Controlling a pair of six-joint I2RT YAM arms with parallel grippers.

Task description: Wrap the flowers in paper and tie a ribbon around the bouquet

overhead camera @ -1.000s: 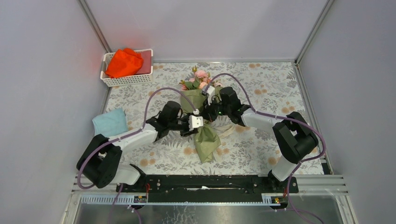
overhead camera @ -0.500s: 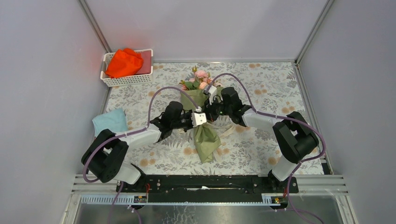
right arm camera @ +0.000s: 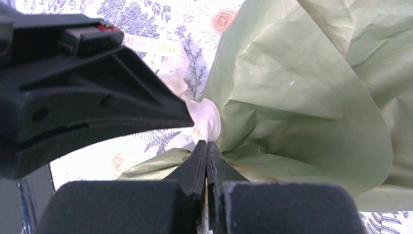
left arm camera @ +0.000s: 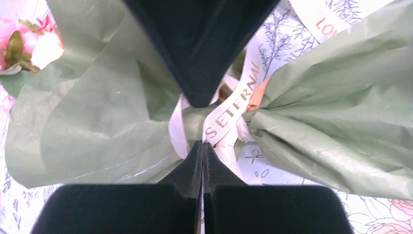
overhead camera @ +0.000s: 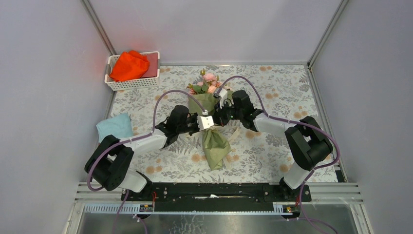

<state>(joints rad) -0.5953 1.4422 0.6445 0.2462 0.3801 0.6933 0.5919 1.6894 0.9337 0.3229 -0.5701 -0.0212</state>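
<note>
The bouquet lies mid-table, a cone of olive-green paper (overhead camera: 215, 148) with pink flowers (overhead camera: 209, 79) at its far end. A cream ribbon (left arm camera: 229, 109) with printed letters is knotted round the pinched waist, and one tail (overhead camera: 237, 134) trails to the right. My left gripper (overhead camera: 210, 122) reaches in from the left and is shut on a ribbon strand at the knot (left arm camera: 202, 144). Opposite it, my right gripper (overhead camera: 217, 116) is shut on a ribbon loop (right arm camera: 208, 124). The two tips nearly meet over the waist. The paper (right arm camera: 292, 97) hides the stems.
A white basket (overhead camera: 134, 84) holding an orange-red cloth (overhead camera: 129, 66) stands at the back left. A light blue cloth (overhead camera: 115, 127) lies at the left edge beside my left arm. Grey walls close in the floral tablecloth on three sides.
My left gripper moved a little away from me to the bouquet's waist, and its jaws went from open to shut on the ribbon. The right gripper barely shifted.
</note>
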